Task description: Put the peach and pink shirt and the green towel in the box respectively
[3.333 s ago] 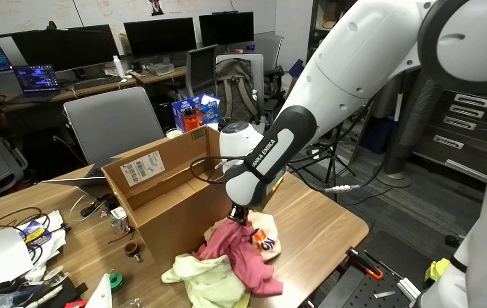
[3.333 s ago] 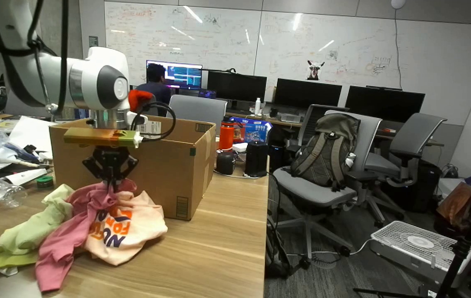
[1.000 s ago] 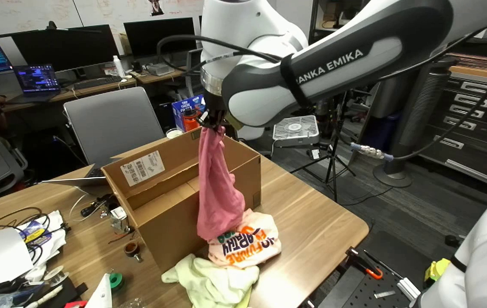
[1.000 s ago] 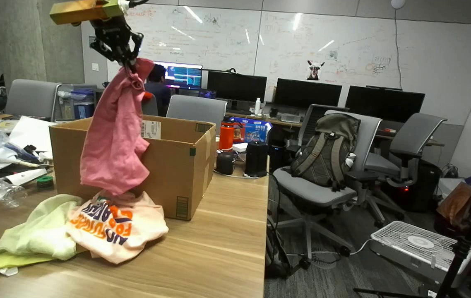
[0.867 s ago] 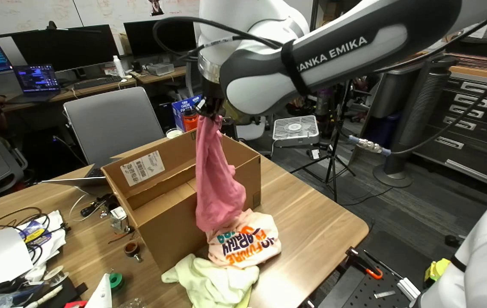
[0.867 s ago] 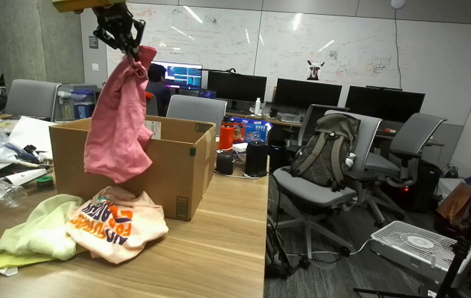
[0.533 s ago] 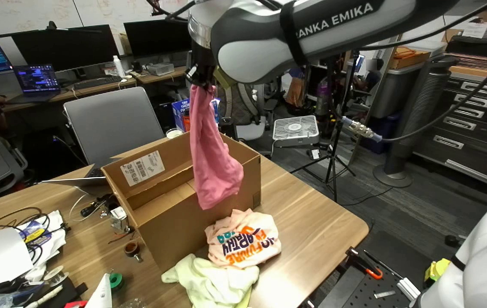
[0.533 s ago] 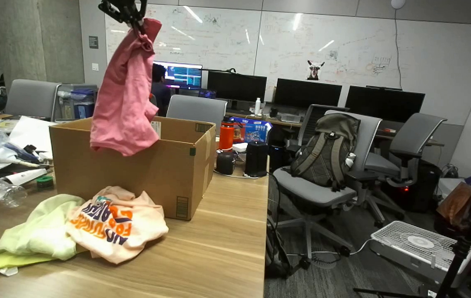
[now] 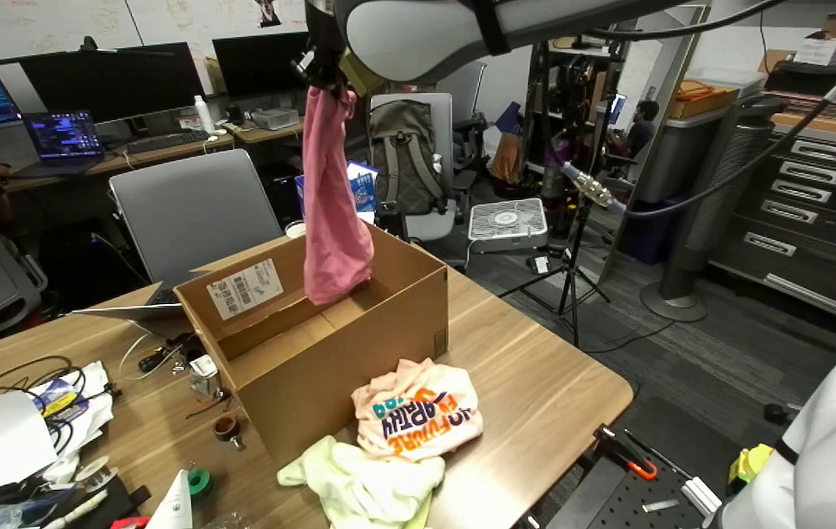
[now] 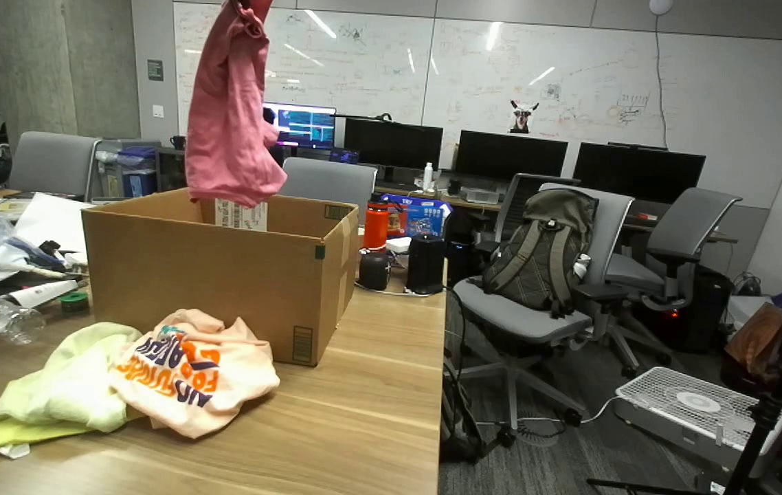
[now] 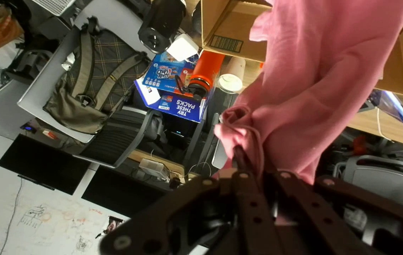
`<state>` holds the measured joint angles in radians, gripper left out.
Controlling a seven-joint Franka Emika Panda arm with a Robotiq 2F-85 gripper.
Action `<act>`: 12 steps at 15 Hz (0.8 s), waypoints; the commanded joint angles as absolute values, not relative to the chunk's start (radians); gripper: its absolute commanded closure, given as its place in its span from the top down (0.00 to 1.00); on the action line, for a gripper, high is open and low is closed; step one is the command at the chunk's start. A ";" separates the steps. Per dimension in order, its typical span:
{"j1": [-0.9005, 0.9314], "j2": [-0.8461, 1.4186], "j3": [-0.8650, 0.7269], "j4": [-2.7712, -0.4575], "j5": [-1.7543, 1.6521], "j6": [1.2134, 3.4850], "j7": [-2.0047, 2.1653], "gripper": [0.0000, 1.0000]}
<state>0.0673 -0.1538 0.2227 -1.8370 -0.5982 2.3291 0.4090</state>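
Note:
My gripper [image 9: 331, 87] is shut on the top of the pink shirt [image 9: 331, 198]. The pink shirt hangs down, and its lower end shows against the open top of the cardboard box [image 9: 344, 367]. In the wrist view the gripper [image 11: 253, 161] pinches a fold of the pink shirt [image 11: 314, 81]. In an exterior view the pink shirt [image 10: 233, 117] hangs above the near rim of the box [image 10: 205, 268], with the gripper almost cut off at the top. The peach shirt [image 9: 418, 411] with printed letters lies crumpled on the table against the box. The light green towel [image 9: 366, 481] lies beside it, touching it.
Cables, papers and small parts [image 9: 227, 430] lie on the table on one side of the box. A plastic bottle [image 10: 3, 317] lies there too. An orange bottle [image 10: 376, 223] and a black speaker-like object [image 10: 427, 265] stand behind the box. A grey chair [image 9: 194, 202] stands behind the table.
My gripper took the pink shirt off the pile, lifted it and carried it across until its lower end cleared the box's near rim. The peach shirt and green towel now lie uncovered.

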 commanded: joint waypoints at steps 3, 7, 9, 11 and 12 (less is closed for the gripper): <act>0.071 -0.067 0.219 -1.732 -0.651 2.291 0.452 0.02; 0.079 0.000 0.194 -1.709 -0.645 2.267 0.456 0.02; 0.083 0.045 0.177 -1.695 -0.640 2.252 0.451 0.02; 0.089 0.091 0.158 -1.673 -0.627 2.236 0.442 0.02; 0.093 0.108 0.149 -1.669 -0.627 2.235 0.440 0.02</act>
<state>0.0692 0.0385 0.1780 -1.7445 -0.6207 2.2682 0.4377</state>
